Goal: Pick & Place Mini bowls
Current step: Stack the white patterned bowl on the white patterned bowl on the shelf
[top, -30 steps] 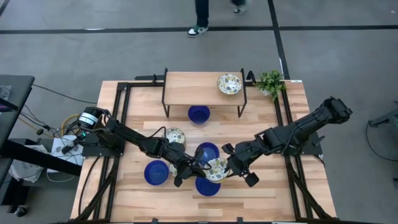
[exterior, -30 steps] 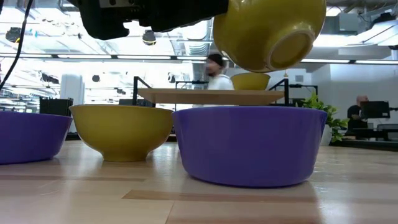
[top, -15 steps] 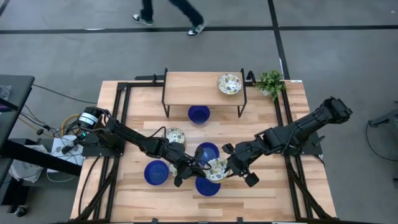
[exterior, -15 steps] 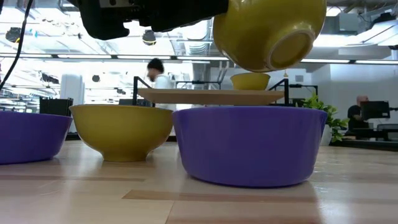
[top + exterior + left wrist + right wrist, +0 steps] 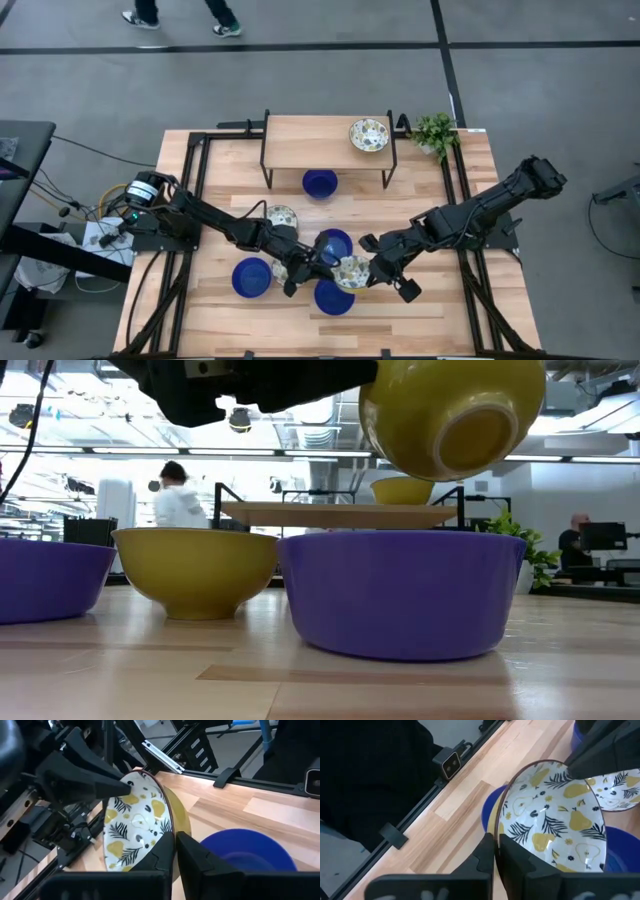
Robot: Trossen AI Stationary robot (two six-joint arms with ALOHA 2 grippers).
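I am holding one bowl with both pincers at once. My left gripper (image 5: 174,851) is clamped on the rim of a small round cream-white bowl with a yellow pear and dark leaf pattern inside and a yellow-green outside (image 5: 351,271), and my right gripper (image 5: 495,851) is pinched narrow on the opposite rim of the same bowl. I take the small wooden shelf on black legs (image 5: 325,142) at the far middle of the table as my landmark.

The patterned bowl hangs in the air, tilted, well on the near side of the shelf, above the wooden tabletop (image 5: 450,310). From table height its yellow-green underside and foot ring (image 5: 452,418) show, lifted clear over a glossy cobalt blue mini bowl (image 5: 397,592).

Directly under the shelf sits one blue bowl (image 5: 320,183). Further toward me from the shelf lie three more blue bowls: one (image 5: 334,243) just behind the held bowl, one (image 5: 251,277) off to my left, and one (image 5: 334,298) nearest the front edge. A second patterned bowl (image 5: 280,218) rests on the tabletop near my left arm, and a third (image 5: 368,134) stands on top of the shelf at its right end. A small green leafy plant (image 5: 435,132) stands just beside the shelf's right end.
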